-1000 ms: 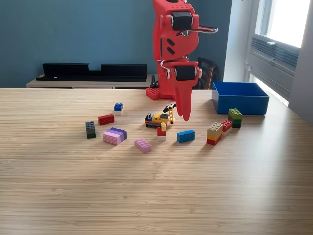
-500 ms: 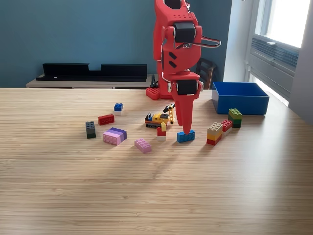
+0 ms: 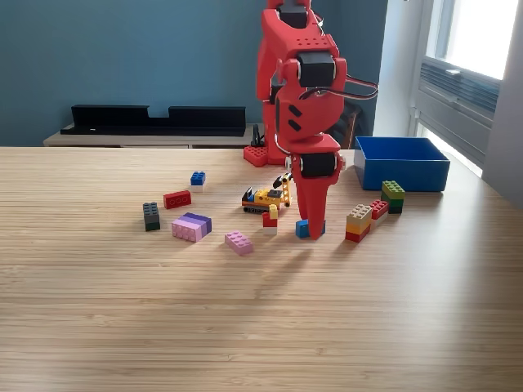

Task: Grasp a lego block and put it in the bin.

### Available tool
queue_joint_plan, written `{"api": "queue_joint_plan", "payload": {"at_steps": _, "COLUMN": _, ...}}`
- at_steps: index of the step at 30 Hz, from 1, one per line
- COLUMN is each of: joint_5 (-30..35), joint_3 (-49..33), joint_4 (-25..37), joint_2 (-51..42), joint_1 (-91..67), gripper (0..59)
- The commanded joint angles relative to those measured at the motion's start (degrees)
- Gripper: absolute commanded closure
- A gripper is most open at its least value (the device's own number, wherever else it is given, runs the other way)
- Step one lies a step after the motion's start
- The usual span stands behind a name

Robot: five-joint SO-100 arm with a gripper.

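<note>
So the light wood table (image 3: 245, 327) sits against a teal wall (image 3: 122, 57); red gripper (image 3: 311, 231) is down over the blue lego block (image 3: 303, 228), grip unclear. Blue bin (image 3: 400, 163) sits back right in the exterior view.

Worktop (image 3: 261, 327): pale wood grain, carrying everything.
Black shelf unit (image 3: 155, 120): beyond the worktop's far edge, against the blue wall (image 3: 122, 49).
Window (image 3: 482, 33): past the worktop's far corner, at the exterior view's right, bright.

Matt wood-grain table (image 3: 245, 327), glossy blue plastic bin (image 3: 400, 173).
</note>
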Motion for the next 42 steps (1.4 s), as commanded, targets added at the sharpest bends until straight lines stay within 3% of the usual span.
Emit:
{"api": "queue_joint_plan", "payload": {"at_steps": 1, "joint_5": 0.26, "joint_3": -7.91, "joint_4": 1.67, "joint_2": -2.02, "joint_1": -0.53, "gripper": 40.0}}
{"api": "queue_joint_plan", "payload": {"at_steps": 5, "joint_5": 0.26, "joint_3": -11.25, "joint_4": 2.55, "joint_2": -4.83, "joint_1": -0.53, "gripper": 46.3}}
{"api": "queue_joint_plan", "payload": {"at_steps": 10, "joint_5": 1.23, "joint_3": -13.54, "joint_4": 2.99, "joint_2": -7.12, "joint_1": -1.05, "gripper": 58.4}}
{"api": "queue_joint_plan", "payload": {"at_steps": 15, "joint_5": 2.20, "joint_3": -14.06, "joint_4": 3.25, "joint_2": -7.47, "joint_1": -1.41, "gripper": 58.5}}
{"api": "queue_joint_plan", "payload": {"at_steps": 26, "joint_5": 3.34, "joint_3": -16.35, "joint_4": 10.28, "joint_2": -6.68, "joint_1": 0.44, "gripper": 58.6}}
{"api": "queue_joint_plan", "payload": {"at_steps": 29, "joint_5": 2.81, "joint_3": -23.12, "joint_4": 16.08, "joint_2": -6.42, "joint_1": 1.58, "gripper": 58.6}}
{"api": "queue_joint_plan", "payload": {"at_steps": 35, "joint_5": 0.97, "joint_3": -30.94, "joint_4": 21.62, "joint_2": 1.05, "joint_1": 0.62, "gripper": 58.6}}
{"api": "queue_joint_plan", "payload": {"at_steps": 42, "joint_5": -1.23, "joint_3": -25.40, "joint_4": 24.35, "joint_2": 11.34, "joint_1": -10.02, "gripper": 58.6}}
